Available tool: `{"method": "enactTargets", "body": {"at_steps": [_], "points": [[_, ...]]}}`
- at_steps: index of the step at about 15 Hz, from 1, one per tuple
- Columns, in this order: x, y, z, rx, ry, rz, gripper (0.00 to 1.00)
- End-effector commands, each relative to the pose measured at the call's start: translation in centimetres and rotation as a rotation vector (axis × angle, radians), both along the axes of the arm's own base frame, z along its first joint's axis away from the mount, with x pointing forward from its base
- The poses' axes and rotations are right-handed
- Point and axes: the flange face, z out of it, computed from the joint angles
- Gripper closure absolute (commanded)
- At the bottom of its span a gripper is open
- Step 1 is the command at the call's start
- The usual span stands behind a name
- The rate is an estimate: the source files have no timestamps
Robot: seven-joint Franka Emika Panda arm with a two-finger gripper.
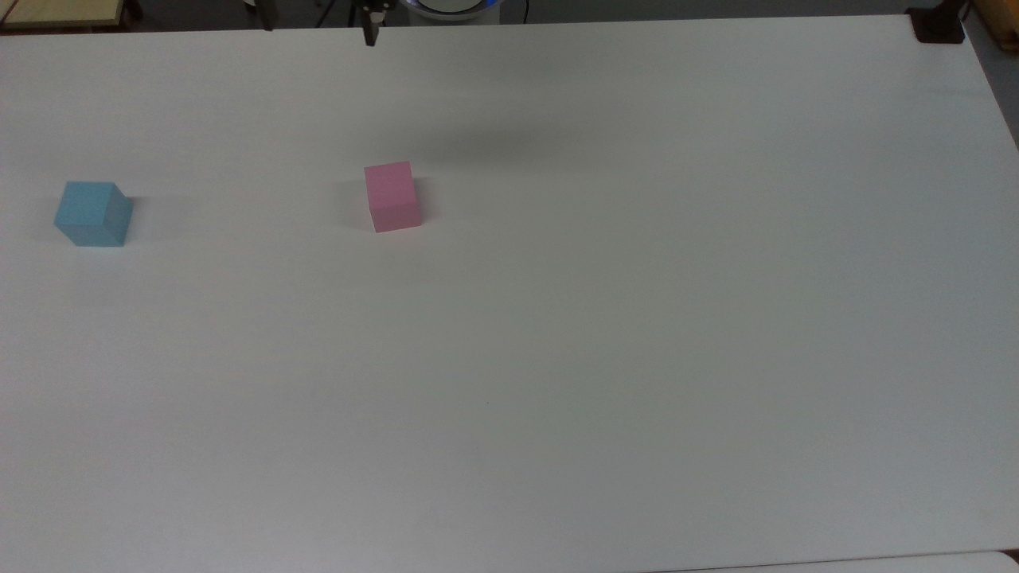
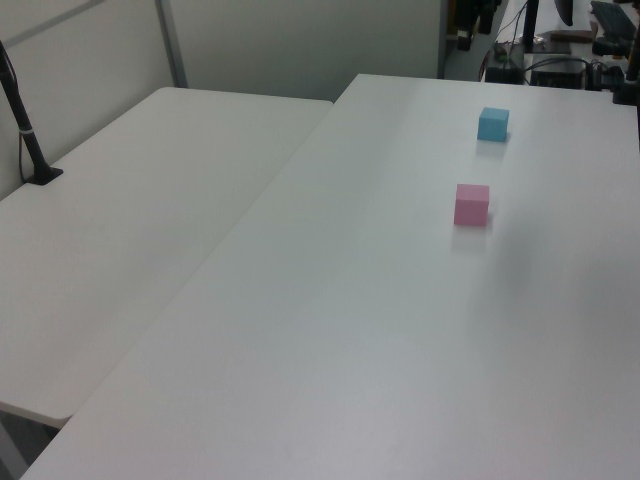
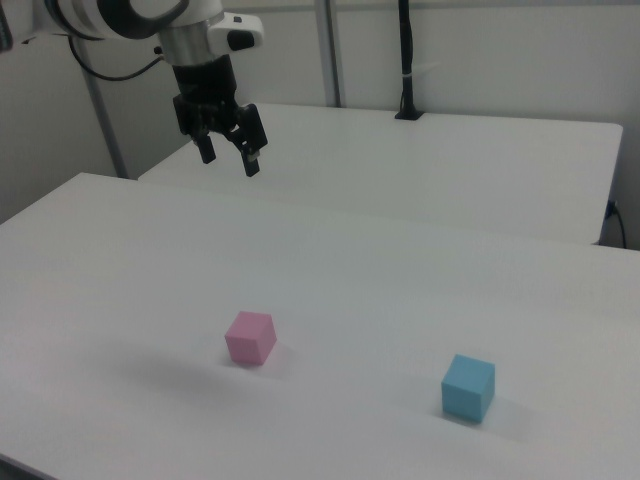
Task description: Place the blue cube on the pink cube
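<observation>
The blue cube sits on the white table near the top view's left edge. The pink cube rests on the table to its right in the top view, well apart from it. In the right view the pink cube is left of the blue cube. In the left view the blue cube lies beyond the pink cube. My gripper hangs high above the table, open and holding nothing, far from both cubes. In the top view the gripper pokes in at the upper edge.
A second white table adjoins this one. A black post stands on it, seen as the post in the right view. A black mount sits at the table's corner. Cluttered equipment lies beyond the table.
</observation>
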Motion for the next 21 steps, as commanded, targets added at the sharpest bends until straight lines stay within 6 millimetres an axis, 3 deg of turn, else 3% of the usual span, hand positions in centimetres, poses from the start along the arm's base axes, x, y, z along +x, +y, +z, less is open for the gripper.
{"method": "enactTargets", "body": {"at_steps": [1,6,21], "points": [[-1.93,1.97,-0.21,0.033,-0.003,0.108,0.0],[-2.04,2.57,-0.18,0.037,-0.004,0.194,0.0],[-2.16,2.01,0.01,0.043,-0.005,0.147,0.0]]}}
